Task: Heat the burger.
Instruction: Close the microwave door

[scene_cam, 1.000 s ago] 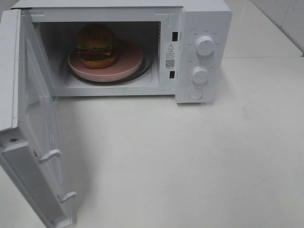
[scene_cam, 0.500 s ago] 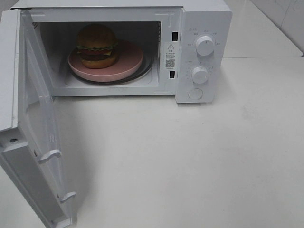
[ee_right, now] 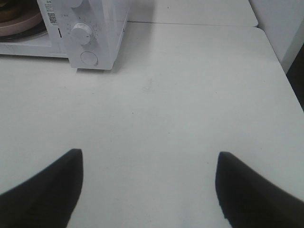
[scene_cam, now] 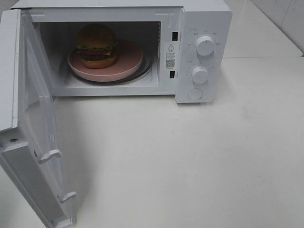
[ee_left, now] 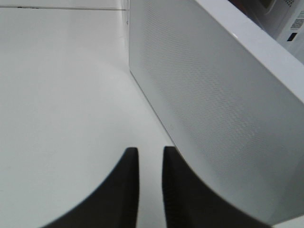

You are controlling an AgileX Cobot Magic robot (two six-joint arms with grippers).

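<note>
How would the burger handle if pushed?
The burger is tall and stacked in layers, so a push high up would likely tip it or shear the layers apart. It sits off-centre on the plate, near its rim, so it could slide off that side. Its glossy top probably grips poorly.

the burger (scene_cam: 97, 46) stands upright on the pink plate (scene_cam: 129, 61) inside the open microwave (scene_cam: 205, 19)

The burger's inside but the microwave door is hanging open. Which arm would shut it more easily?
Probably the left. The left gripper sits right beside the outer face of the door, ready to push it shut. The right gripper hovers over the table, off the knob side of the microwave.
</note>
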